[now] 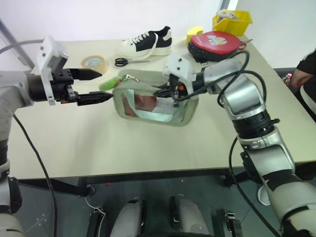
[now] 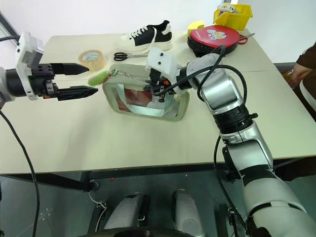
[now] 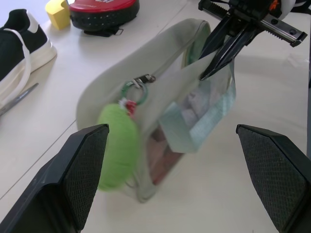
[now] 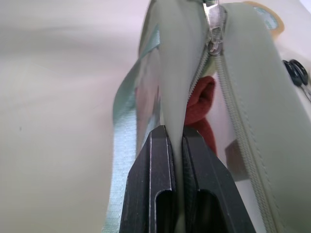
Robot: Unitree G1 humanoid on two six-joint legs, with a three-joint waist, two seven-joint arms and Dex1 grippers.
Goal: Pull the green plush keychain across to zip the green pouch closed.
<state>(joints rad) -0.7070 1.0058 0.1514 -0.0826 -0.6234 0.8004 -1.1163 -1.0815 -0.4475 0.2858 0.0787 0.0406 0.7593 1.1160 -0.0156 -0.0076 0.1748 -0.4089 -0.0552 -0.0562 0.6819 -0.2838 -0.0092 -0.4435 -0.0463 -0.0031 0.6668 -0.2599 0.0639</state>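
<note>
Surface: a pale beige table [image 1: 98,143] against a white wall, with grey floor below its front edge.

Taking the green pouch [image 1: 155,101] as reference, from left to right:

- The left pincer [image 1: 96,86] is held level just left of the pouch, its fingers wide apart and gripping nothing.
- The green plush keychain [image 1: 109,84] hangs from the zipper at the pouch's left end, just off the left fingertips.
- A tape roll [image 1: 94,63] and black-handled scissors [image 1: 129,61] lie behind the pouch's left end.
- The pouch stands upright at mid-table, with a red item visible through its clear window.
- A black-and-white sneaker [image 1: 148,42] lies behind the pouch.
- The right pincer [image 1: 165,92] is at the pouch's top edge, its fingers clamped together on a fold of the pouch fabric.
- A red round case [image 1: 216,43] and a yellow bin [image 1: 232,20] sit behind and to the right.
- A person [image 1: 306,79] is at the right table edge.
</note>
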